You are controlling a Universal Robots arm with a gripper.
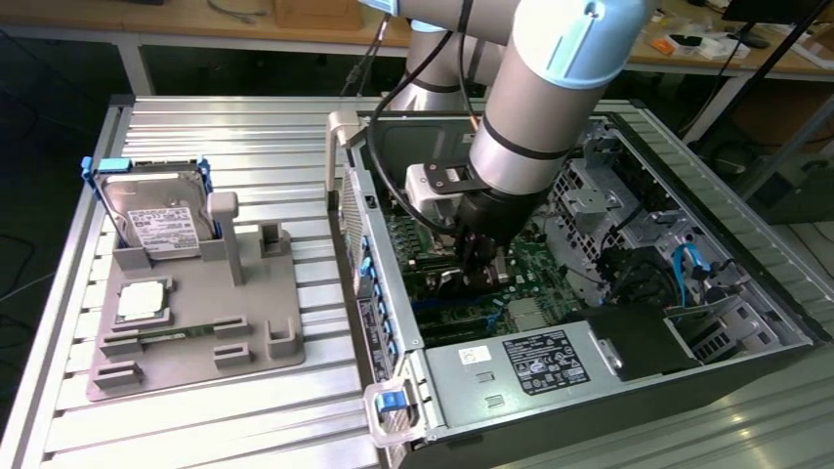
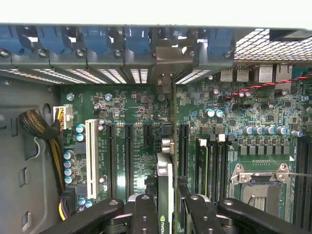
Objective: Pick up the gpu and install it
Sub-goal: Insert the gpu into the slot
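Just beside gpu (image 2: 165,195) (edge-on): memory slots (image 2: 214,168)

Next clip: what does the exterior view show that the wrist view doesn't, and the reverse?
Exterior view adds: the arm, its end inside the open computer case, and beside the case a grey fixture carrying a hard drive and a small silver chip.
Wrist view adds: the gpu edge-on, gripped by the pincer, in line with the black expansion slots; also a white slot and the processor socket.
Shared: the green motherboard and the blue clips along the case's slot wall.
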